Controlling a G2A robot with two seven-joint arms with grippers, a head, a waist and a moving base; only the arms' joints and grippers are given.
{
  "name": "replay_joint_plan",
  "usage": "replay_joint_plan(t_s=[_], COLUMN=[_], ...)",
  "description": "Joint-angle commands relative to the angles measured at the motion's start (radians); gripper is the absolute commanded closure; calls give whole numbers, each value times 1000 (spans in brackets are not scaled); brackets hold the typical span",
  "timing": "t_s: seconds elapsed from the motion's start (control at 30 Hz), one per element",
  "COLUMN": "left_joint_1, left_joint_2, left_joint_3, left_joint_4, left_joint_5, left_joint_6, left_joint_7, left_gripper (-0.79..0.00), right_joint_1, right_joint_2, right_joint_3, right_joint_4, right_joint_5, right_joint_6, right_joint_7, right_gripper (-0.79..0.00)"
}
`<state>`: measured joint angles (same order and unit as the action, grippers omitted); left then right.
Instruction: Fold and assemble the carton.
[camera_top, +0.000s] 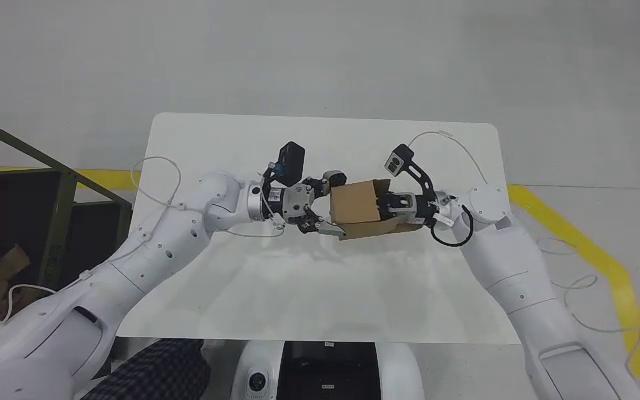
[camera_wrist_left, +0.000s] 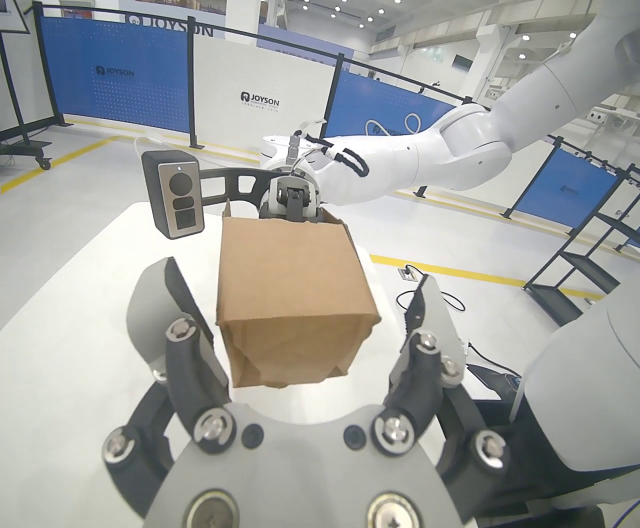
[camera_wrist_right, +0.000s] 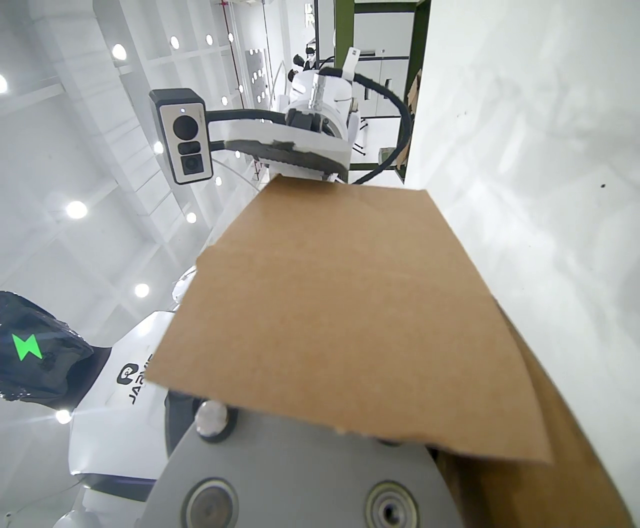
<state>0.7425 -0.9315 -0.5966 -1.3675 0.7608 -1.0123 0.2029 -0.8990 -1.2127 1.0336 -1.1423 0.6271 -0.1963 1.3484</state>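
Item: carton (camera_top: 358, 205), brown cardboard, part-assembled, one end open. Top view: the carton sits above the middle of the white table (camera_top: 240, 290), its shadow on the surface just under it. The left gripper (camera_top: 326, 205) is at the carton's closed end, its two fingers spread wide, one past each side of that end. The right gripper (camera_top: 392, 207) is at the carton's opposite, open end, reaching into the opening and gripping a wall there. A thin white cable (camera_top: 445, 136) lies on the table well beyond the carton. Left wrist view: the carton hangs between the spread fingers (camera_wrist_left: 187, 305), apart from both, with clear gaps on each side. Its near end shows flaps folded inward and somewhat creased. At the carton's far rim a dark finger of the right gripper hooks over the edge, and the right arm's wrist camera (camera_wrist_left: 174, 194) stands just beside that rim. Right wrist view: a flat carton flap lies across the gripper's body and hides its fingers. The table surface runs alongside the carton, and the left arm's wrist camera (camera_wrist_right: 184, 136) shows past the carton's far edge.
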Motion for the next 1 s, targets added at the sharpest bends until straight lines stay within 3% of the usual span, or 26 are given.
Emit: replay_joint_plan(t_s=[0.0,0.1,0.17,0.47,0.97], left_joint_1=[-4,-2,5,32,10], left_joint_2=[0,4,8,16,1], left_joint_3=[-2,-23,-37,-55,-28], left_joint_4=[1,12,16,-4,2], left_joint_5=[7,23,31,55,61], left_joint_6=[0,0,0,0,0], left_joint_7=[1,22,36,39,18], left_gripper=[-616,-748,-779,-785,-785], right_joint_1=[-2,-4,-5,-5,0], right_joint_2=[0,1,2,1,-1], right_joint_3=[2,5,9,10,-6], right_joint_4=[-1,1,2,-2,-14], right_joint_5=[4,10,16,23,6], right_joint_6=[0,-1,-1,0,14], right_joint_7=[2,4,7,4,8], right_gripper=[0,0,0,0,0])
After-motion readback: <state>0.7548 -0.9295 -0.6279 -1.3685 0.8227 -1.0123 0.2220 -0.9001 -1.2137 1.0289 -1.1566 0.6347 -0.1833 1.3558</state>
